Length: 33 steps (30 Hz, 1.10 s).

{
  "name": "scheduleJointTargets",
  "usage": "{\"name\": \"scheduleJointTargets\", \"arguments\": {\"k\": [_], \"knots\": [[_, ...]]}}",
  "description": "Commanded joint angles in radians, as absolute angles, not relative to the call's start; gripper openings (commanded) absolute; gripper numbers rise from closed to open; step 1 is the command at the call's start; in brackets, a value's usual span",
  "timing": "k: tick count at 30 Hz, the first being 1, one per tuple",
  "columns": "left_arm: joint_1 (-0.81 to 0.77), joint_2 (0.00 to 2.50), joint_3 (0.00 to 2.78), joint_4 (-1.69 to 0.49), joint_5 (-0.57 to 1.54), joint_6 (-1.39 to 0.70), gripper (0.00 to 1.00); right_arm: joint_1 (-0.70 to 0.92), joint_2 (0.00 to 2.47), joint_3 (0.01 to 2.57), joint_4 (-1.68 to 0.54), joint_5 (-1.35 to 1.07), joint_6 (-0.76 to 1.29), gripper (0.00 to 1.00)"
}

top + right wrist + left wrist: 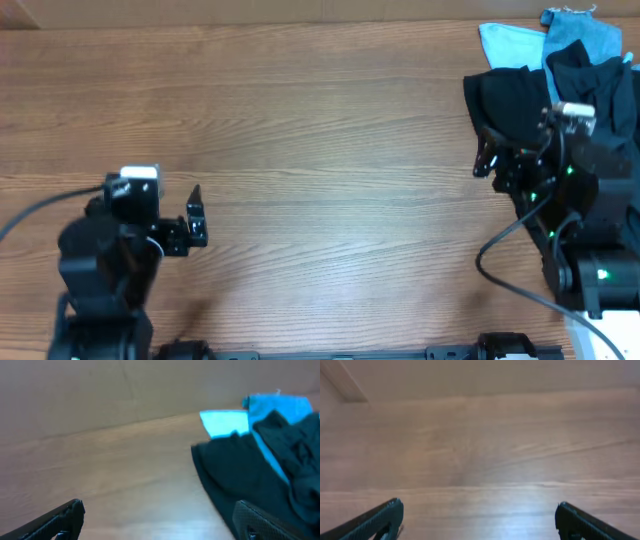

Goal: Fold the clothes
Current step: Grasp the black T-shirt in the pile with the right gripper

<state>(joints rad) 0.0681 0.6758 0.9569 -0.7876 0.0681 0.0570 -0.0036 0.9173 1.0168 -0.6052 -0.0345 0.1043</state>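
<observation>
**Dark fingertips (385, 517) at the frame's lower edge: 2 empty grippers, clothes unfolded**

Left wrist view: the left gripper (479, 517) has its jaws spread wide, and only the bare wooden table (480, 445) shows between and ahead of them. Nothing is held. Right wrist view: the right gripper (159, 517) is equally released and empty. The clothes (240, 475) lie ahead of these jaws and off to their right-finger side. They form a rumpled black heap, with light blue pieces (225, 422) showing behind it. The heap's near edge reaches down beside the right fingertip, but whether it touches cannot be told.

Overhead view: the left gripper (197, 218) sits well apart from the clothes (520, 95), with open table (320, 120) between the 2 grippers. The right gripper (484, 155) hangs at the heap's left border, and part of its arm overlies the black cloth. No garment appears spread or folded, so the task is judged to be at its start, with 1 piece yet to be singled out.

Hazards, as judged:
1. The black garments overlap with no clear outline, so a closing pinch may take 2 or more layers and drag the heap.
2. The light blue pieces (575, 35) are tangled in and may be drawn along.
3. Cloth beneath the right arm may snag or bunch when pulled.
4. The left jaws are too far off to steady a garment until it reaches the centre.
</observation>
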Motion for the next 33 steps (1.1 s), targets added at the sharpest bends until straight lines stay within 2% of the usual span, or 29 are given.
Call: {"name": "scheduleJointTargets", "arguments": {"k": [1,9,13,18,22,24,28,31,33], "knots": [[0.072,0.763,1.111,-0.852,0.147,0.044,1.00,-0.009,0.994,1.085,-0.579,0.078,0.105,1.00],[0.072,0.828,1.171,-0.913,0.034,0.044,1.00,-0.384,1.451,1.450,-0.706,0.137,0.132,1.00],[0.072,0.844,1.171,-0.884,0.034,0.044,1.00,-0.530,1.602,1.461,-0.666,0.126,0.132,1.00],[0.072,0.844,1.171,-0.862,0.035,0.044,1.00,-0.625,1.775,1.461,-0.653,0.056,0.180,1.00],[0.072,0.844,1.171,-0.849,0.046,0.043,1.00,-0.629,1.871,1.460,-0.647,0.019,0.181,0.99],[0.072,0.844,1.171,-0.847,0.046,0.025,1.00,-0.629,1.884,1.460,-0.643,-0.013,0.185,0.93],[0.072,0.844,1.171,-0.839,0.054,0.017,1.00,-0.629,1.888,1.460,-0.641,-0.014,0.184,0.89],[0.072,0.844,1.171,-0.836,0.058,0.017,1.00,-0.628,1.895,1.459,-0.644,-0.118,0.184,0.75],[0.072,0.844,1.171,-0.833,0.083,0.018,1.00,-0.628,1.899,1.459,-0.641,-0.171,0.184,0.62]]}}
